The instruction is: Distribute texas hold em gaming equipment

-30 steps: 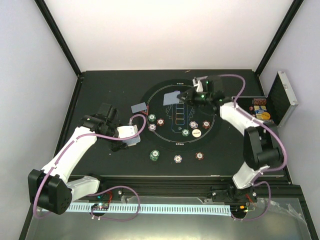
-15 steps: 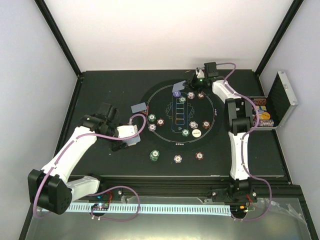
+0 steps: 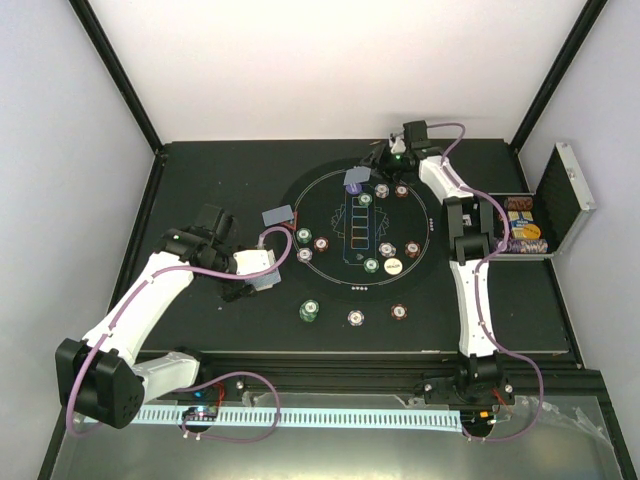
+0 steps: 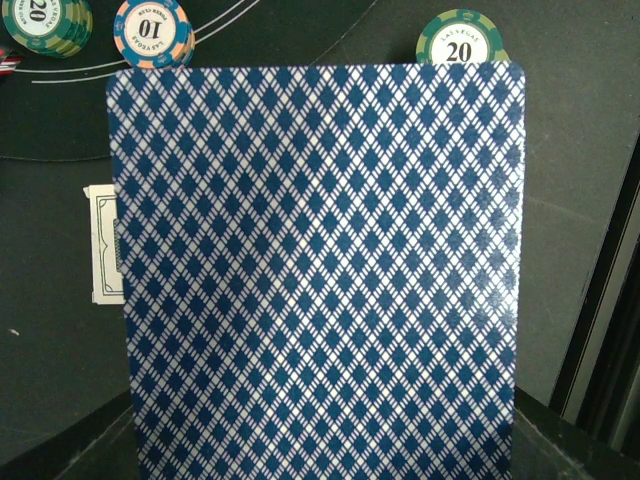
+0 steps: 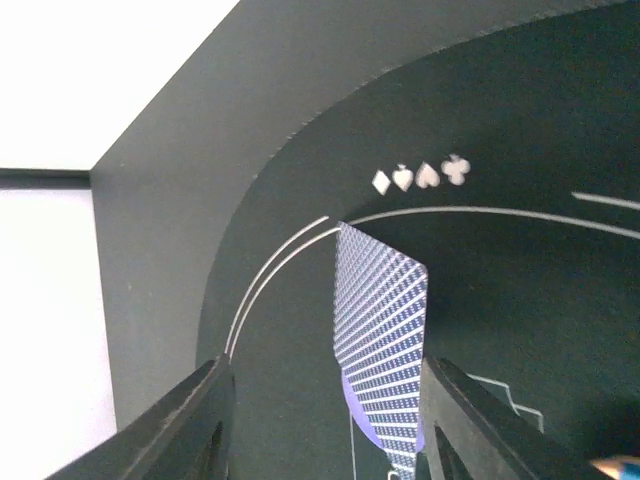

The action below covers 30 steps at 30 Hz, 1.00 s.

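My right gripper (image 3: 383, 162) reaches to the far edge of the round mat (image 3: 330, 215). Its jaws stand open (image 5: 325, 420) around a blue-backed card (image 5: 385, 350). That card (image 3: 355, 177) leans tilted on a purple button (image 3: 355, 188), close to the right finger (image 5: 470, 420). My left gripper (image 3: 262, 278) hovers left of the mat, shut on a deck of blue-backed cards (image 4: 320, 270) that fills the left wrist view and hides the fingers. Another card (image 3: 277, 215) lies at the mat's left rim. Green (image 3: 304, 236), white (image 3: 356, 317) and brown-red (image 3: 398, 312) chips are spread around.
An open silver case (image 3: 565, 195) with chips stands at the right edge of the table. A white round button (image 3: 393, 266) lies on the mat. In the left wrist view, a green 20 chip (image 4: 458, 42) and a 10 chip (image 4: 152, 30) show above the deck.
The right arm stretched from the mat's middle to its far edge with the card, then opened its jaws, leaving the card on the purple button. The left arm stayed still.
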Tool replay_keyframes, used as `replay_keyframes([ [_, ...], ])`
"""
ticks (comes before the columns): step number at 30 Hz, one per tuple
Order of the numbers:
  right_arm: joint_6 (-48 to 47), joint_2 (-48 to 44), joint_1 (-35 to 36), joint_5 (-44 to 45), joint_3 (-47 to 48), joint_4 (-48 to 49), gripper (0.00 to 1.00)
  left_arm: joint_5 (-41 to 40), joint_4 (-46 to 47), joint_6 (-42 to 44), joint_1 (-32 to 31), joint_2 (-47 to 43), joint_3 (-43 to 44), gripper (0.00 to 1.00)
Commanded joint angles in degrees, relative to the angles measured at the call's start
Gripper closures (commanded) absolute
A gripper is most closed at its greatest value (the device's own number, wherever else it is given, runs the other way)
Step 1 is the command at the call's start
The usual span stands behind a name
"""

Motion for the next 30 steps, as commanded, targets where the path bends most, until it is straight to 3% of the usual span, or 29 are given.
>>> replay_keyframes([
  [1,-3.3,-4.4,0.0,3.2,-0.2,-4.5,0.45,-0.3,-0.9,-0.7,0.4,0.2,1.8,0.98],
  [6,-6.3,-12.9,0.0,6.7,-7.0,-6.6,0.37,0.1,-1.2,-1.2,0.4,0.0,2.1,0.98],
  [9,-7.2,-20.7,0.6,7.5,-16.8,-4.2,0.28,0.8,-2.0,-1.1,0.4,-0.2,2.3,0.98],
  [14,-3.4,-37.7,5.4,4.4,-42.0,10.7,0.21,1.4,-2.3,-1.4,0.4,-1.0,2.4,0.98],
  [20,5.0,-51.2,16.8,0.8,-66.0,27.5,0.21,1.5,-2.7,-1.2,0.5,-1.7,2.2,0.98],
  [25,12.7,-56.3,26.5,-0.9,-75.7,38.8,0.21,1.6,-2.8,-0.8,0.4,-2.2,1.9,0.98],
  [30,18.1,-56.5,33.1,-1.5,-78.3,46.1,0.21,1.5,-2.6,-0.9,0.5,-2.2,1.9,0.98],
])
